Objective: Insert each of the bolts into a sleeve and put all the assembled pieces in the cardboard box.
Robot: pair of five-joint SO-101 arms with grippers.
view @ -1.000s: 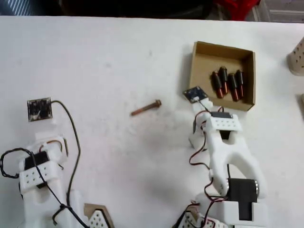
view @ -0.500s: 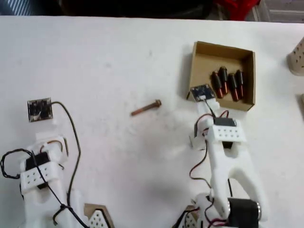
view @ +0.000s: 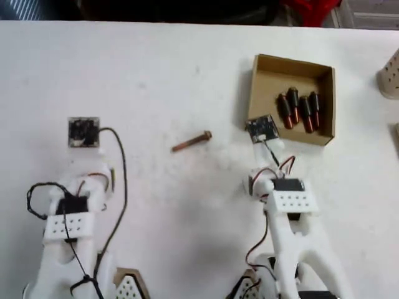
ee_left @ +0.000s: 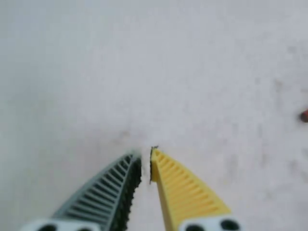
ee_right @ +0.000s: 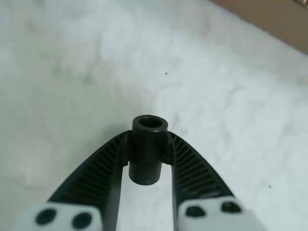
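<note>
High view first: the big white table [view: 156, 75] carries everything, and the main news is the arms. Over the last second the right pincer [ee_right: 147, 137] has backed away from the brown cardboard box [view: 267, 84]. The box now sits a little ahead of it instead of right at its tip. Four copper-and-black assembled pieces [view: 299, 111] lie side by side inside.

Meanwhile the left pincer [ee_left: 146, 161] has swung forward and inward, toward the middle of the table. Its grey and yellow jaws are pressed together with nothing between them, just above the table.

The one loose copper-coloured bolt [view: 192, 141] hasn't budged. It lies flat between the two pincers, ahead of the left one and off to its right, well apart from it.

Smallest bit: a short black tubular sleeve [ee_right: 146, 156] is clamped upright in the right pincer's jaws, bore facing up.

My read is that this is the last pair. The right side has the sleeve ready and the left looks headed for the bolt, though it'll have to open up before it can grab it. After that comes the insert, then the box.
</note>
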